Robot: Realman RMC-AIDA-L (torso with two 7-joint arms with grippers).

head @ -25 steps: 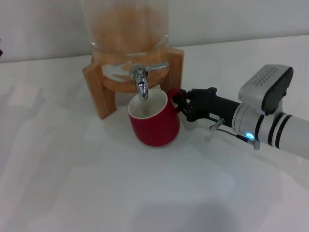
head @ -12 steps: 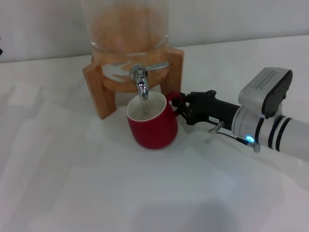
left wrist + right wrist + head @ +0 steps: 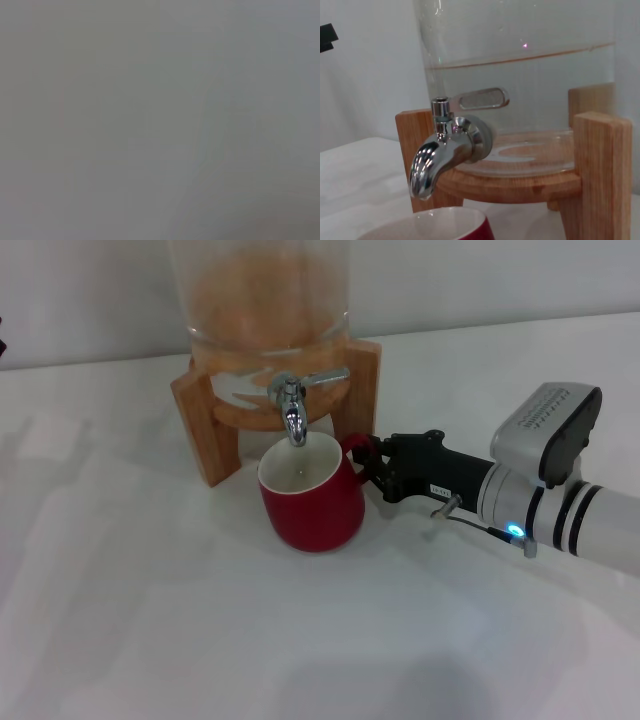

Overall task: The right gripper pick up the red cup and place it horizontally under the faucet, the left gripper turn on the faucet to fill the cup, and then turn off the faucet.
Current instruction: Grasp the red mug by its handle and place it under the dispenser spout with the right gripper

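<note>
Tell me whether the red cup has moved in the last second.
Yes. In the head view the red cup, held at its handle by the right gripper, has slid left, its rim now more squarely under the faucet.

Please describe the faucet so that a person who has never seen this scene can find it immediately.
Find the big glass dispenser on its wooden stand at the back of the white table. The faucet sticks out of the front of the dispenser, low down, just above the red cup that the right pincer holds by its handle. It is the only shiny chrome part, with a flat lever and a spout that points down.
</note>
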